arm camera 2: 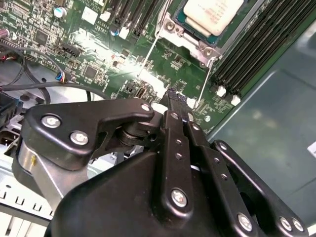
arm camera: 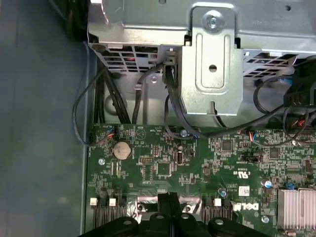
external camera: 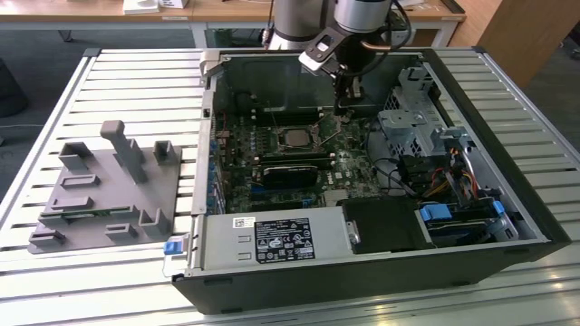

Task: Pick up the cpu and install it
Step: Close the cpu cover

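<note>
The cpu (external camera: 295, 138) lies flat in the motherboard socket, its silvery top showing inside the metal frame; in the second wrist view the cpu (arm camera 2: 213, 14) sits past the fingertips. My gripper (external camera: 343, 112) hangs inside the open computer case, just to the exterior view's right of the socket and low over the green board. In both wrist views the black fingers (arm camera 2: 174, 106) are pressed together with nothing between them, the gripper (arm camera: 168, 199) tip hovering over the board. Thin wire levers (arm camera 2: 148, 57) run alongside the socket near the fingertips.
The grey tray (external camera: 100, 197) with upright pegs lies to the exterior view's left of the case, a green memory stick (external camera: 77, 216) in it. A metal drive cage (arm camera: 212, 59), black cables (arm camera: 106, 94), a black card (external camera: 290, 175) and the case walls (external camera: 210, 102) crowd the gripper.
</note>
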You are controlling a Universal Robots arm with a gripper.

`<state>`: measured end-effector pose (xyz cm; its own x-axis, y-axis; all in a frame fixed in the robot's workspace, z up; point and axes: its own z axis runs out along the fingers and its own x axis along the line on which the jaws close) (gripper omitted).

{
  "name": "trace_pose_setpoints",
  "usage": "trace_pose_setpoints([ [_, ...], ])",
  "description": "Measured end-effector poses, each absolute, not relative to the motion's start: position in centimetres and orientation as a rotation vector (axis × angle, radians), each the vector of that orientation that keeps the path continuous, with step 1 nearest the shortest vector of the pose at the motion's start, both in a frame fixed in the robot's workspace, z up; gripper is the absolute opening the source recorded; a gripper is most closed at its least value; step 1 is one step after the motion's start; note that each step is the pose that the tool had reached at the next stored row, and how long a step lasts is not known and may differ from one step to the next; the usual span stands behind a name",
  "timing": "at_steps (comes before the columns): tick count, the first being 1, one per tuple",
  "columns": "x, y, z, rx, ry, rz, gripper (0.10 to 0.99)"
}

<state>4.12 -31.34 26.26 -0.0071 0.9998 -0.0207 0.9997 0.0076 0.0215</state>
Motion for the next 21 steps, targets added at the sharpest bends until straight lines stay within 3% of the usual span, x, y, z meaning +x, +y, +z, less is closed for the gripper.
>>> trace_pose_setpoints([
  [21, 5.9, -31.0, 25.4, 2.212, 2.187, 0.0, 0.106],
])
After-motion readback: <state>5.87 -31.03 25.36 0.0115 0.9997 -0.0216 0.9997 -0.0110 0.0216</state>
